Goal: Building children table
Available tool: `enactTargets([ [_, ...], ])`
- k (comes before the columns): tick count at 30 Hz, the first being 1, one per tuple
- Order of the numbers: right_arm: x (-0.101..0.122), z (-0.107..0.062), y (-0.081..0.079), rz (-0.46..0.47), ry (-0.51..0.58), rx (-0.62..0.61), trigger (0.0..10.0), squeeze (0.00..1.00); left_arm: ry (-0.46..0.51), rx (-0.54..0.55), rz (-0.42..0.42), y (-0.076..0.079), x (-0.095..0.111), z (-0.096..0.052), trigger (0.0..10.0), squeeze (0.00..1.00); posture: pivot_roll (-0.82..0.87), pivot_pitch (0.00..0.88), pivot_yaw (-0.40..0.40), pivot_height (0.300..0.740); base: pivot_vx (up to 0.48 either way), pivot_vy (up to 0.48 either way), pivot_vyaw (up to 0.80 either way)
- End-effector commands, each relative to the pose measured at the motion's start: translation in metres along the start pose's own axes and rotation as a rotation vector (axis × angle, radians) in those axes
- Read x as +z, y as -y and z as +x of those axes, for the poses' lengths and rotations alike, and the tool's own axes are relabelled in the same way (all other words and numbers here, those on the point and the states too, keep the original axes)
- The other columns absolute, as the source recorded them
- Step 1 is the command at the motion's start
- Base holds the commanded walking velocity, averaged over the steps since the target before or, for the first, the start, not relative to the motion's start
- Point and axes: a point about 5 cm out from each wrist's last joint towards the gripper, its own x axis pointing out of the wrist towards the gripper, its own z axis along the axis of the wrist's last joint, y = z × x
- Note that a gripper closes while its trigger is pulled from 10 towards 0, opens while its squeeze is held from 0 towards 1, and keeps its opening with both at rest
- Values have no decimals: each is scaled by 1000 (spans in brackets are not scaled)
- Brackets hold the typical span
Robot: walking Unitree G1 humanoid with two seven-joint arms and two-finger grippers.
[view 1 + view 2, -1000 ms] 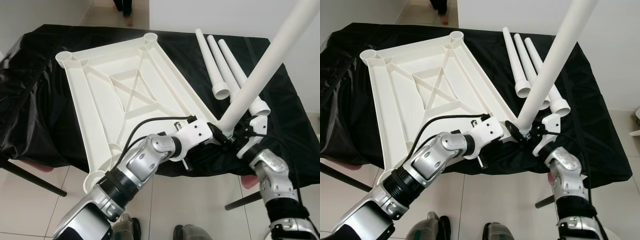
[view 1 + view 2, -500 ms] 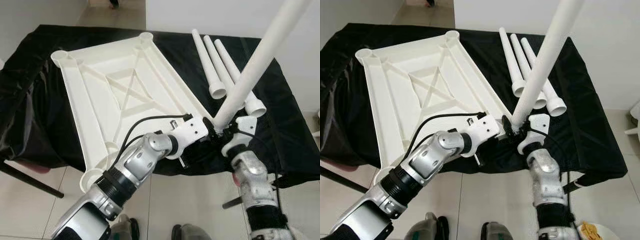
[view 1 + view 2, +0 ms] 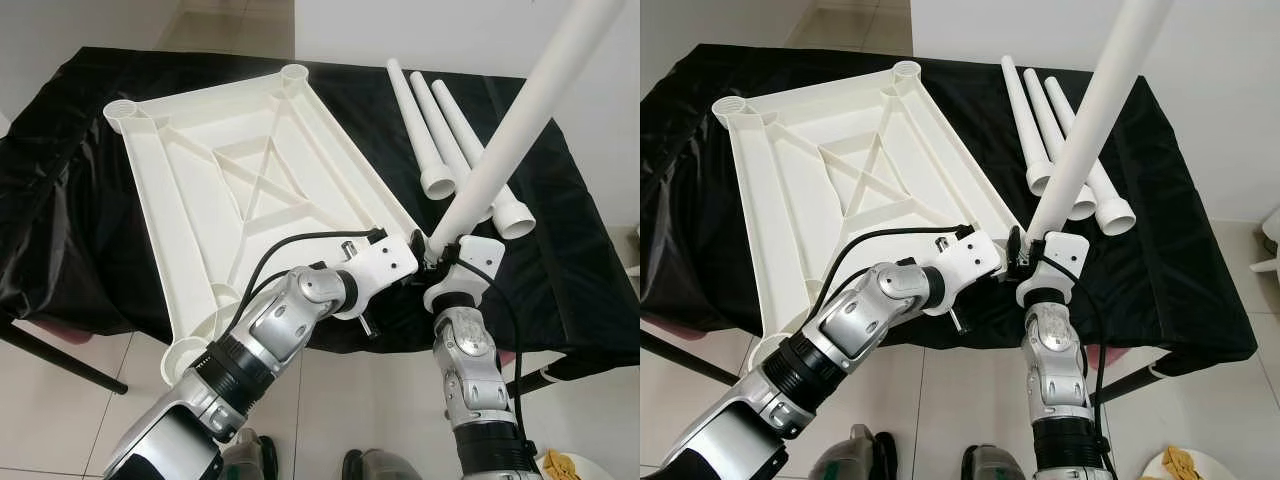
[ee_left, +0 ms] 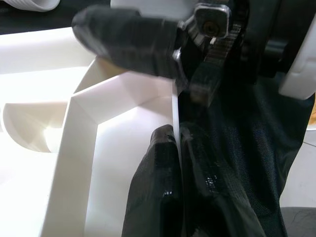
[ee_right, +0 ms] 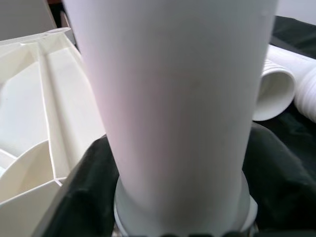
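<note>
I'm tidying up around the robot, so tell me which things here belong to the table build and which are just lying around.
Part of the job:
- white tabletop, lying underside up
- white leg held by the right end effector
- three spare legs lying beside the tabletop
- left end effector, clamped on the tabletop's edge

Just there:
- black cloth covering the work surface
- tiled floor
</note>
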Motion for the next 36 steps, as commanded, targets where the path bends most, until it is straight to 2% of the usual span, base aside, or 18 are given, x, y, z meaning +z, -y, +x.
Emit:
enactTargets([
  [1,-11,-5,3,4,-54,-14,10000,1000,-39,-77,-4,12,-8,3,10000,0,-39,81,-3,740,0,0,0],
  [6,-10,-3,10,-7,-52,-8,10000,1000,-41,-83,-2,13,-9,4,10000,0,-47,67,4,740,0,0,0],
  [10,-8,1,18,-31,-42,67,10000,1000,-42,-96,5,16,-10,4,10000,0,-51,60,8,740,0,0,0],
  [11,-6,2,19,-25,-36,107,10000,412,-42,-96,6,15,-10,4,10000,0,-53,56,10,740,0,0,0],
  [12,-5,2,19,-22,-32,136,10000,412,-42,-97,7,16,-10,4,10000,0,-53,56,10,740,0,0,0],
  [13,-3,3,19,-11,-27,180,10000,0,-42,-97,8,15,-10,4,10000,0,-55,55,12,740,0,0,0],
  [18,-2,5,21,-2,-31,334,10000,0,-39,-98,11,15,-8,5,10000,0,-55,53,12,740,0,0,0],
  [19,-2,5,21,-2,-31,334,10000,0,-39,-98,11,15,-8,5,10000,0,-55,53,12,740,0,0,0],
  [20,-3,6,23,1,-26,405,10000,0,-38,-97,12,15,-8,5,10000,0,-57,50,16,740,0,0,0],
  [25,-7,9,30,-11,-32,521,10000,0,-38,-100,15,15,-8,5,10000,0,-55,44,21,740,0,0,0],
  [36,-12,19,50,-41,-46,570,10000,0,-39,-98,18,14,-8,5,10000,0,-50,43,24,740,0,0,0],
])
